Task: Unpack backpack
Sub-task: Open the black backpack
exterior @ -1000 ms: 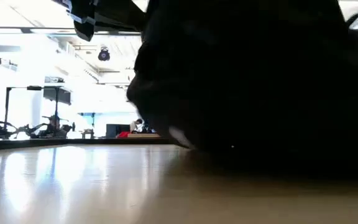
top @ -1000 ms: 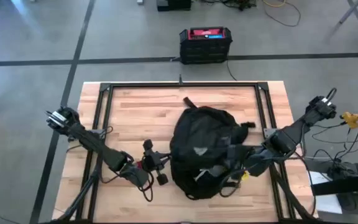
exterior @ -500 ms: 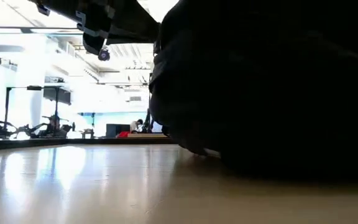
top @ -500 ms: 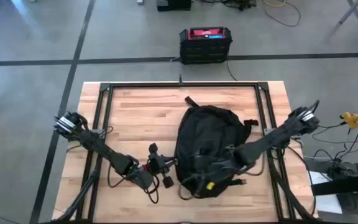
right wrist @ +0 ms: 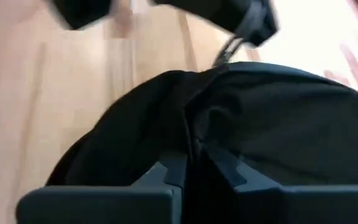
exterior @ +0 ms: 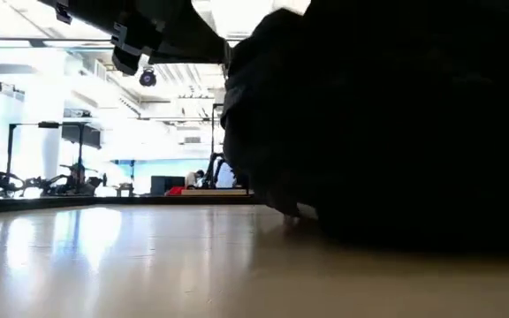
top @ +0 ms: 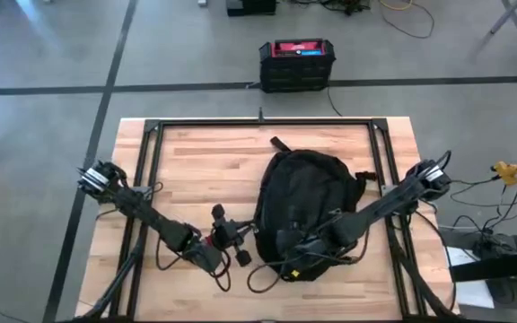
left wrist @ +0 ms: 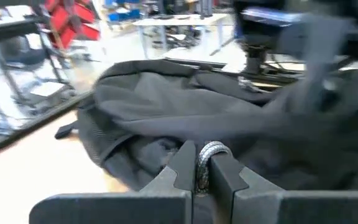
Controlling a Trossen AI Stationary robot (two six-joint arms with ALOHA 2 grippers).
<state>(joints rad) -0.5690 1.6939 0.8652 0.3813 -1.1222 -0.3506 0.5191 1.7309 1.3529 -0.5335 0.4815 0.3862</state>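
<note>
High view: the backpack (top: 305,211) lies on the wooden desk (top: 196,170), toward its right-centre, well clear of the black box with a red top (top: 296,63) on the floor behind. The left tool (top: 238,240) sits at the bag's left edge. The right tool (top: 296,262) is at the bag's near end; a second ago it was farther right, so it has swept across the near edge, and the bag has turned slightly.

Low view: the backpack (exterior: 387,124) fills most of the frame as a dark mass resting on the desk (exterior: 104,265), its edge now farther right than before.

Left wrist view: the left tool (left wrist: 196,169) is closed on a grey cord loop (left wrist: 209,152) at the bag.

Right wrist view: the right tool (right wrist: 191,167) is pinched on a fold of backpack (right wrist: 253,118) fabric.

Both grips look set for opening; nothing is unpacked yet.
</note>
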